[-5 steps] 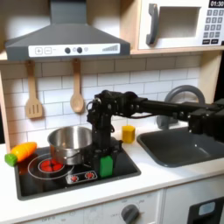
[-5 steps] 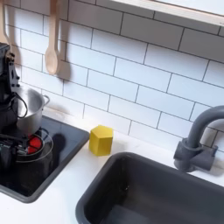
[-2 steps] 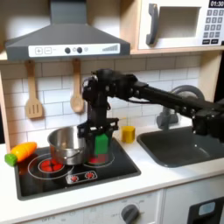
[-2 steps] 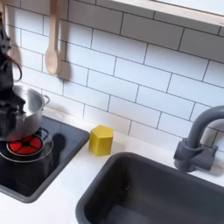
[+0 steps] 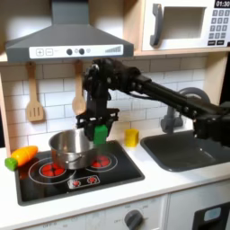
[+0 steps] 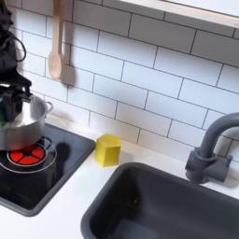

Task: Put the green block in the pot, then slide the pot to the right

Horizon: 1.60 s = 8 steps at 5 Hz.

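In the first exterior view the small green block [image 5: 101,136] hangs in the air, with my gripper [image 5: 100,129] shut on it. It is just above the right rim of the shiny silver pot [image 5: 68,146], which stands on the back left of the black stovetop [image 5: 108,175]. In the second exterior view the gripper [image 6: 11,91] is at the left edge, over the pot [image 6: 25,129]; the arm's dark parts cover what it holds there.
A small yellow block [image 5: 132,137] [image 6: 108,149] stands on the counter between stove and sink [image 5: 189,150] [image 6: 163,201]. An orange carrot [image 5: 21,157] lies left of the stove. The faucet [image 6: 209,149] is at the back; wooden utensils [image 5: 34,94] hang on the tiles.
The gripper has lifted the green block from the stove's front and carried it up and back, to just above the pot's right rim. The pot has not moved.
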### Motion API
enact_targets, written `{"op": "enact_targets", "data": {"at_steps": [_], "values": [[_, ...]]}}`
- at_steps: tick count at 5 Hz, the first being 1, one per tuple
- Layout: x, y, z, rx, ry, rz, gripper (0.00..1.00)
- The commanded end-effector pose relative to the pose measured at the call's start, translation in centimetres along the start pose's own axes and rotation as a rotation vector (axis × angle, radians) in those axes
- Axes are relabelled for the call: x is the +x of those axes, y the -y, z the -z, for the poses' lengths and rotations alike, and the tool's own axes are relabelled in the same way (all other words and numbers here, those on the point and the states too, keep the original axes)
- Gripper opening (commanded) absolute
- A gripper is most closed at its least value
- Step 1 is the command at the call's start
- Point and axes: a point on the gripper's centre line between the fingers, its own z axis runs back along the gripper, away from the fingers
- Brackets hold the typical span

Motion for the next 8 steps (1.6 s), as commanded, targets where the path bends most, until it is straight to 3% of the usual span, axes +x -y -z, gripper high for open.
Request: {"op": "enact_targets", "data": {"at_steps": [1, 7, 8], "values": [[2.5, -1.3, 0.2, 0.009, 0.029, -0.043, 0.00], [5.2, -2.1, 3.7, -0.004, 0.019, -0.034, 0.00], [5.3, -2.0, 3.5, -0.010, 0.030, -0.028, 0.00]]}}
